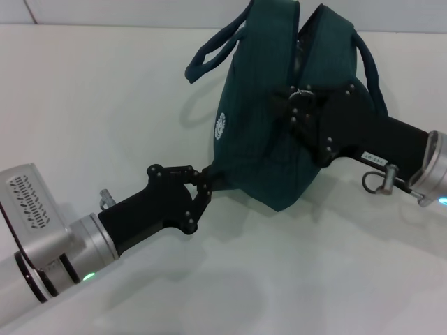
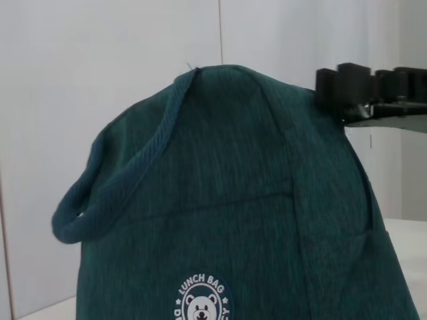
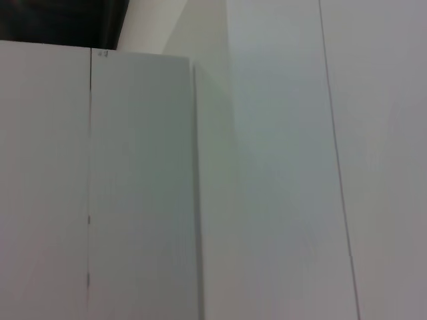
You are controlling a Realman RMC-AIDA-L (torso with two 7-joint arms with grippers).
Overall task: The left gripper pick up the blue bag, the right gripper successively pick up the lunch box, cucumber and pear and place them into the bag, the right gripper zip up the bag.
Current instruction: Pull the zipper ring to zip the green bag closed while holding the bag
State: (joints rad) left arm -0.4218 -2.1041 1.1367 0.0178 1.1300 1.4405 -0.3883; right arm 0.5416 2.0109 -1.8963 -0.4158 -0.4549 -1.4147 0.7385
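The blue bag stands on the white table, its white round logo facing my left side. Its top gapes open along the far part of the zipper. My left gripper is shut on the bag's near lower corner. My right gripper, with the white label, reaches in from the right and is closed at the metal ring pull on top of the bag. The left wrist view shows the bag, one handle and the right gripper's fingers. The lunch box, cucumber and pear are out of view.
The white table spreads around the bag, with a pale wall behind it. The bag's two handles hang out to the left and right. The right wrist view shows only white wall panels.
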